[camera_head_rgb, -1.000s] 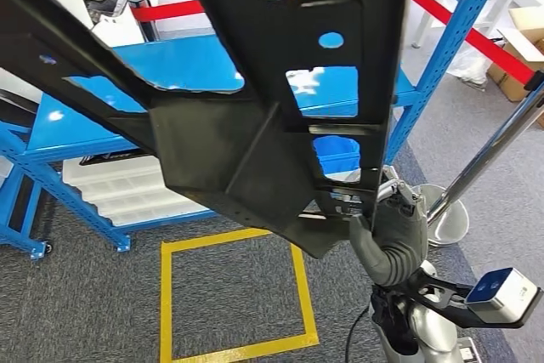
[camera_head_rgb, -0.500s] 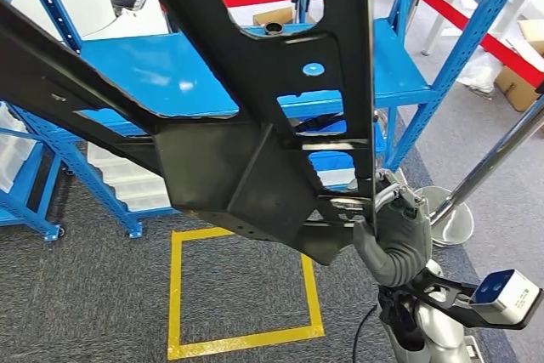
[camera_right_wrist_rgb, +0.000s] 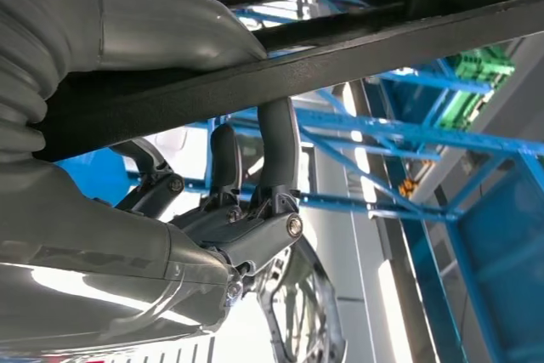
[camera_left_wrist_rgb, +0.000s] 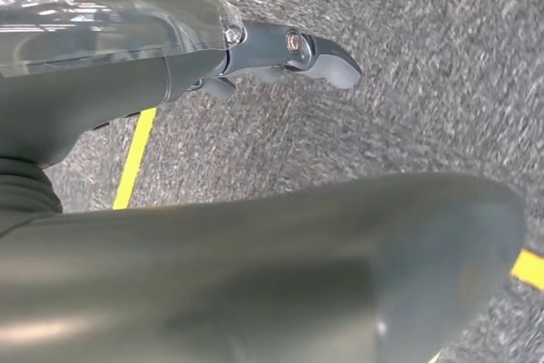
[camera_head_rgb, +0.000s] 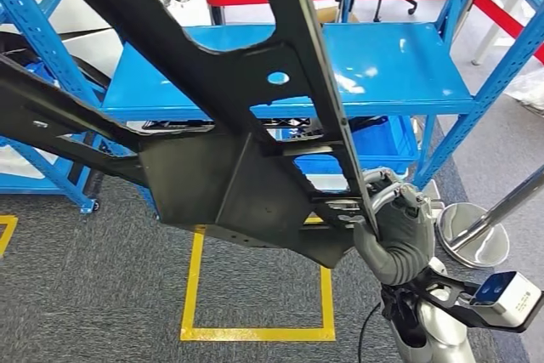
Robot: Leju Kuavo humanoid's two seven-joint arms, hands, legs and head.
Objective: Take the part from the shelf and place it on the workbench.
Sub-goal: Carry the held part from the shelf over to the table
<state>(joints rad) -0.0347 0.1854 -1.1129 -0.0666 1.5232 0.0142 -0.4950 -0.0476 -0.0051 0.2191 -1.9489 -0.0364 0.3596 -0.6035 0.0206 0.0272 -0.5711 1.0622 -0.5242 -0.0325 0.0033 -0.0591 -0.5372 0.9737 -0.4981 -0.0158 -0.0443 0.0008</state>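
Swinging leftward since a second ago, the view now centres the blue shelf across the upper frame, so the robot is turning in mid-carry. Its right hand clamps the black metal frame part, held aloft at centre. The left hand grips nothing.

One black part, blue shelves

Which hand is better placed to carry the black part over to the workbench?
The right hand. It already grips an edge of the black part, its fingers wrapped around a bar. The left hand hangs over the carpet with a finger extended; it holds nothing.
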